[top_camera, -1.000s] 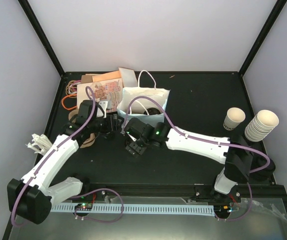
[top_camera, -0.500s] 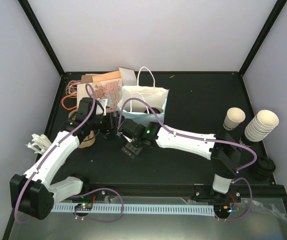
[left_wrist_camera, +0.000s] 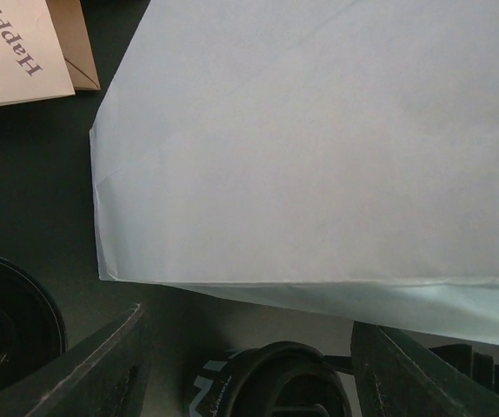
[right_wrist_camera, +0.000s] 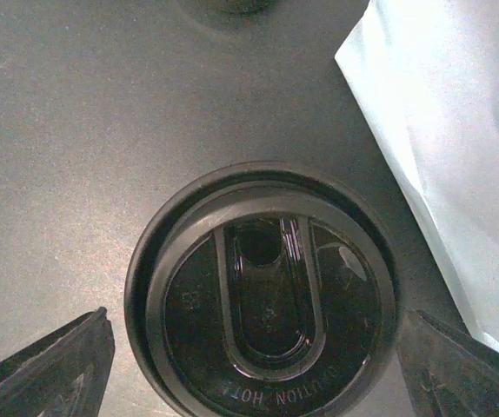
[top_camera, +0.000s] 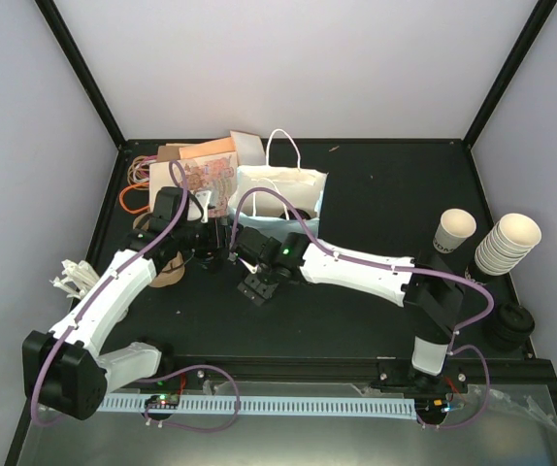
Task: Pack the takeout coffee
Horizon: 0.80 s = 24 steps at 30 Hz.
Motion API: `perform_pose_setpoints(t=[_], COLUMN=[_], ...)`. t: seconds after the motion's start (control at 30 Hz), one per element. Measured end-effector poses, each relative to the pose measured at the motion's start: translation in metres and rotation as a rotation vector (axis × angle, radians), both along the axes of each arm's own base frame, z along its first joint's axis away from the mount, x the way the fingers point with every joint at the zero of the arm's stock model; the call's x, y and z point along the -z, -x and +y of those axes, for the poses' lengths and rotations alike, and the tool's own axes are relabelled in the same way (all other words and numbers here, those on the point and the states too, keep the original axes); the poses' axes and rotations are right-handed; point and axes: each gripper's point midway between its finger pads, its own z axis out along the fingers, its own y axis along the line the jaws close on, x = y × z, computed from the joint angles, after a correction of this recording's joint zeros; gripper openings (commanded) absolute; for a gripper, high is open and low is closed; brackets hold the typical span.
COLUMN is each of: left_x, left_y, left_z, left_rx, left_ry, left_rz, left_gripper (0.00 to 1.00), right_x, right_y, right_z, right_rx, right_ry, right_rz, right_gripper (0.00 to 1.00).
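The takeout coffee stands upright on the dark table beside the white paper bag. From above it shows as a round black lid. My right gripper hangs straight over the lid, jaws wide open on either side and not touching it. My left gripper is open too. The cup sits low between its fingers, and the bag's white wall fills the view ahead. In the top view both grippers meet left of the bag and hide the cup.
A lidless cup, a stack of cups and black lids stand at the right edge. Flat printed bags lie at the back left. The brown carrier and white cutlery are on the left. Another black disc lies left of my left gripper.
The right arm has swung left and its gripper has closed in on the left gripper beside the bag. The left gripper has edged slightly toward the bag.
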Motion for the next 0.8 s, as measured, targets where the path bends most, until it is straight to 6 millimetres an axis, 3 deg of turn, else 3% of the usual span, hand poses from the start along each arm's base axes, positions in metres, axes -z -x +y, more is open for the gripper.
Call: perform_pose_setpoints(t=[0.8], left_x=[-0.0008], left_y=[0.0024], left_z=[-0.0036], left_rx=[0.025], left_ry=[0.020], left_rz=[0.007], left_gripper=[0.63], right_x=[0.0077], right_y=[-0.0009], right_z=[-0.0003], right_rx=[0.004], right_ry=[0.016], right_rz=[0.029], right_gripper=[0.84])
